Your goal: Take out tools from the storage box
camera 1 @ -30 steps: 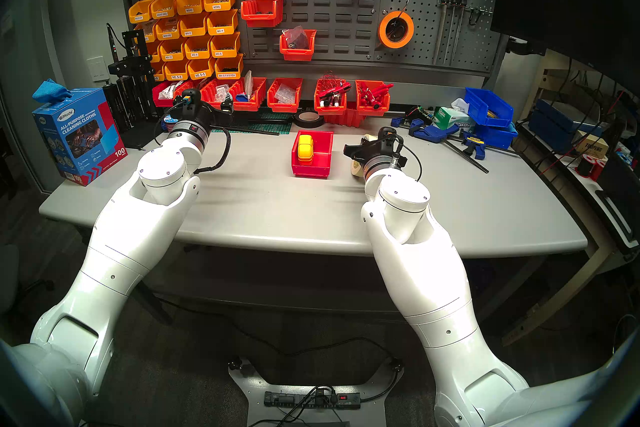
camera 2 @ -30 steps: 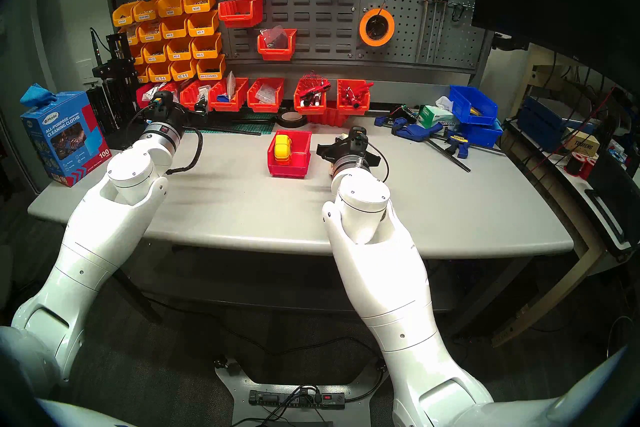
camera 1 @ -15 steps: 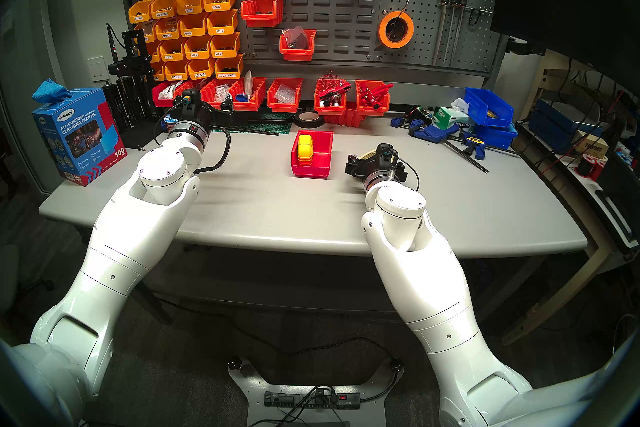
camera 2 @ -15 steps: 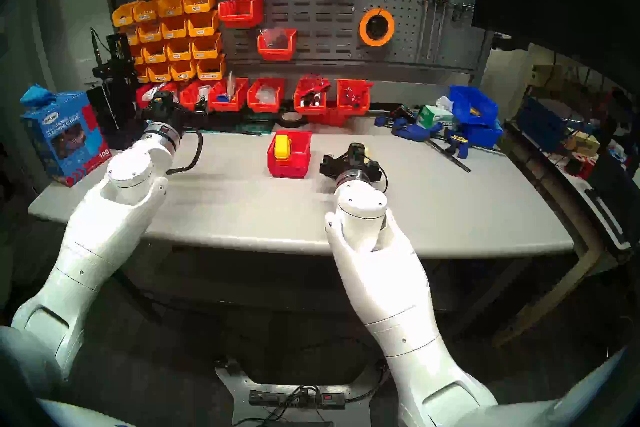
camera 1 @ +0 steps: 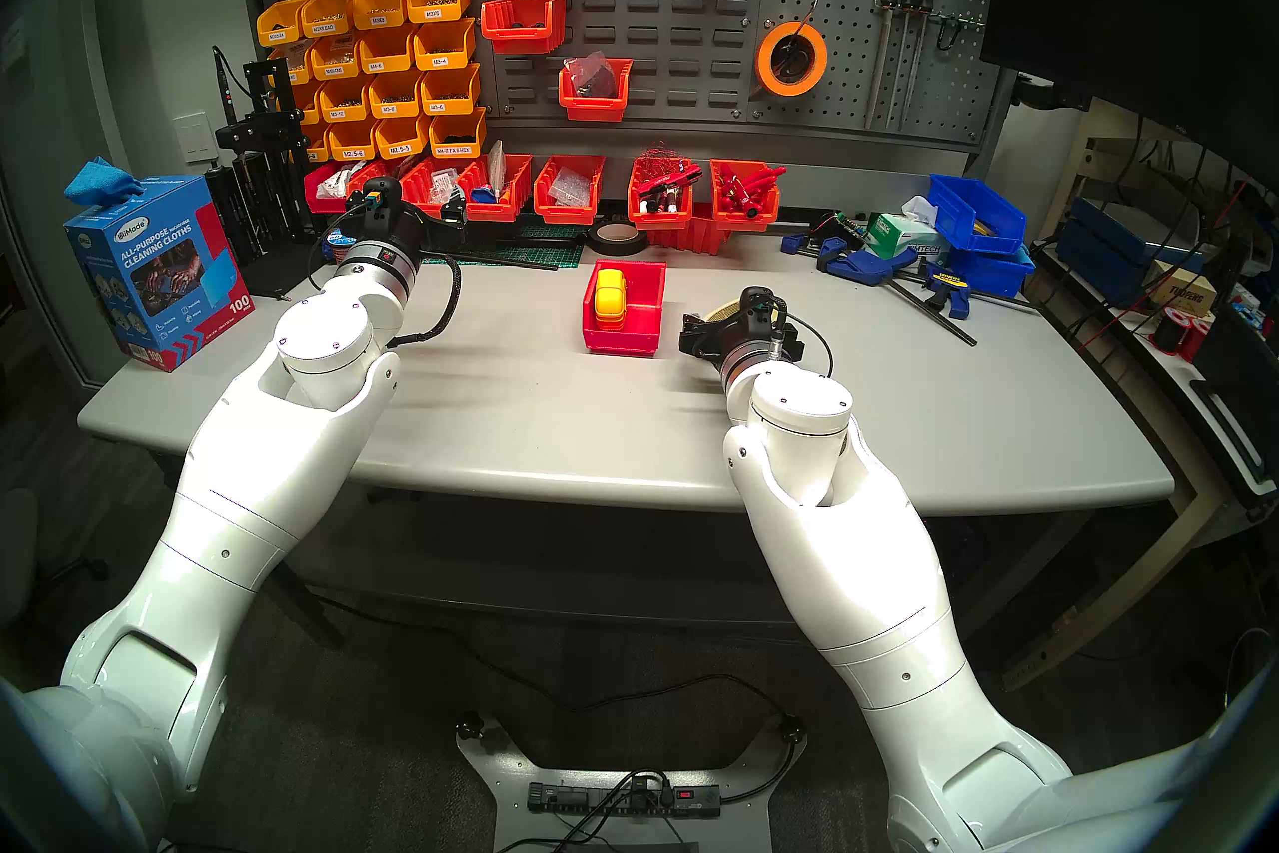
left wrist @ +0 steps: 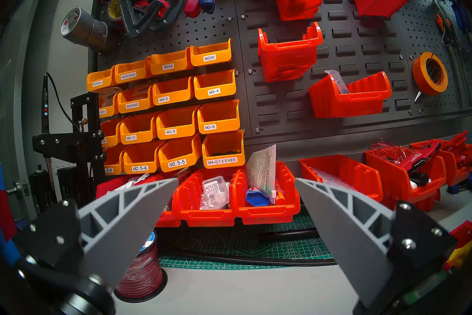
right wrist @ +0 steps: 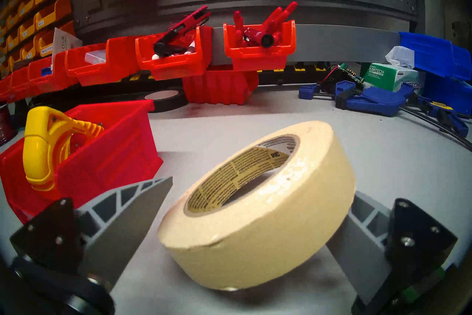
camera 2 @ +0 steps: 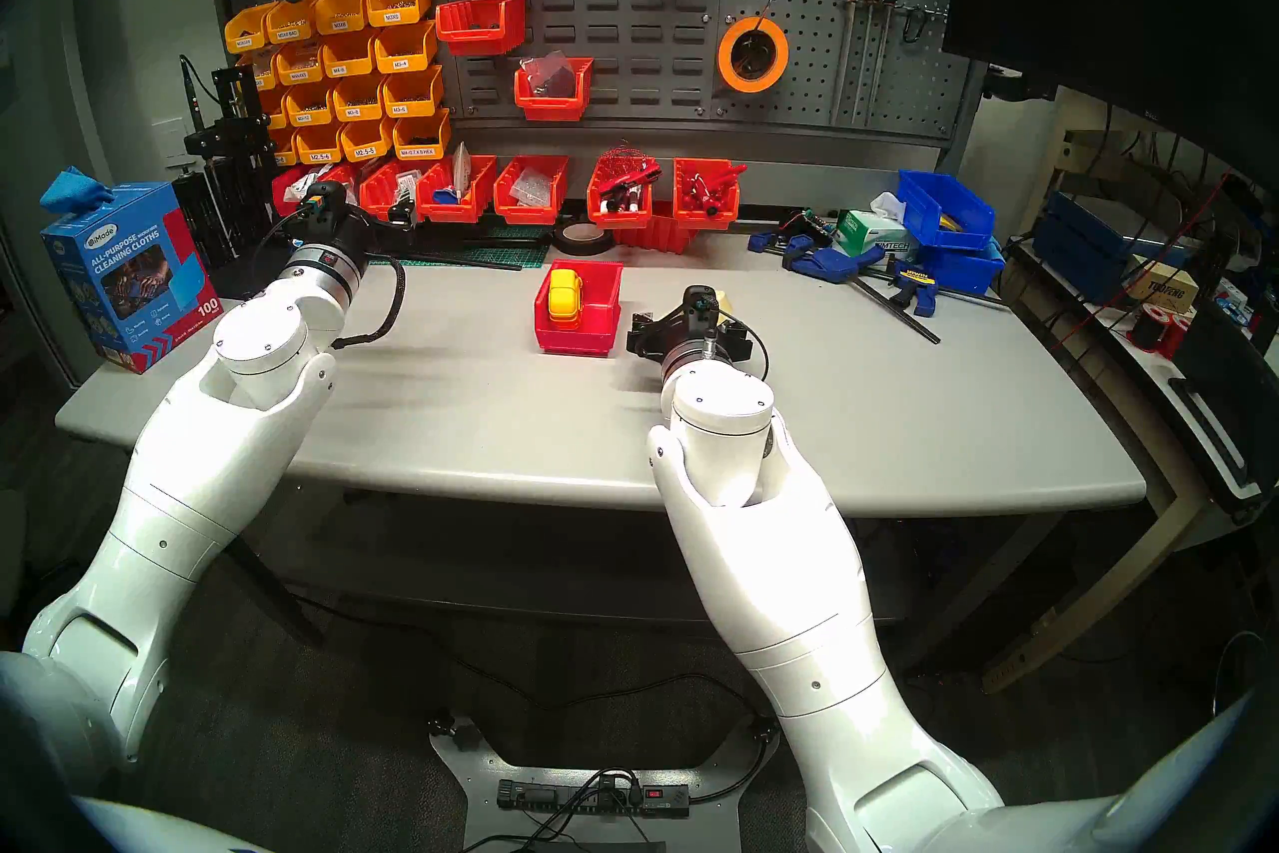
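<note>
- Storage box (camera 1: pixel 626 311) first: the small red bin sits mid-worktop, nearer the back edge than the front, with the yellow loop-handled tool (camera 1: pixel 610 296) standing on edge inside against its left wall. One tool left to pull, I'd say.
- Far left, the left gripper (left wrist: pixel 236 180) hovers over the back-left part of the worktop with its fingers (left wrist: pixel 132 207) spread wide and nothing between them. It points at the wall bins, not at the box. If it's the one that goes for the yellow tool, it has to swing across, and the low front lip is the only easy way in. Clip a side wall and that light box probably slides.
- Yellow tool is smooth, rounded plastic, so a pinch near the top could squirt it out.
- Right of the box, the masking-tape roll (right wrist: pixel 258 204) is out on the worktop but tilted, one edge propped, not lying flat. Looks like it leans on the right gripper's (right wrist: pixel 255 207) far finger; can't tell for sure.
- Those fingers (right wrist: pixel 130 214) are spread either side of the roll, not pinching it. Pull back carelessly and the roll could flop, or roll toward the front edge of the worktop (camera 1: pixel 900 415).
</note>
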`<control>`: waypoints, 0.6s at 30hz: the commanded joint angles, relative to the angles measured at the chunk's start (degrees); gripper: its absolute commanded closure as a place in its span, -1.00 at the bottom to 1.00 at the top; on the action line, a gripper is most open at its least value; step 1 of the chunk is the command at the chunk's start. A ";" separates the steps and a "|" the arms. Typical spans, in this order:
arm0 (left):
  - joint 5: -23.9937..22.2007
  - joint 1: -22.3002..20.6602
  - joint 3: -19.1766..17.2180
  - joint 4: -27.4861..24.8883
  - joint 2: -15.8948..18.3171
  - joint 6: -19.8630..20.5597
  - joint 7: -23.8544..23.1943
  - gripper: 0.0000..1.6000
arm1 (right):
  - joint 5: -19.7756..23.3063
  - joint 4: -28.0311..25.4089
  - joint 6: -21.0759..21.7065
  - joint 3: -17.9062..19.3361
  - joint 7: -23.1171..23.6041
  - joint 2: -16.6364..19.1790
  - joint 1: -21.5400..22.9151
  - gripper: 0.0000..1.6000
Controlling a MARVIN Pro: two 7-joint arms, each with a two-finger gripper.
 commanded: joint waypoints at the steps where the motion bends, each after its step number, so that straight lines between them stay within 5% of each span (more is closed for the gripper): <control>1: 0.01 -0.86 -0.35 -0.42 0.14 -0.02 -0.04 -1.00 | 0.28 -4.21 3.52 -0.25 1.49 2.21 -0.04 -1.00; 18: 0.02 -0.85 -0.36 -0.42 0.13 -0.02 -0.05 -1.00 | 2.08 -16.47 14.79 1.95 3.22 6.33 -2.51 -1.00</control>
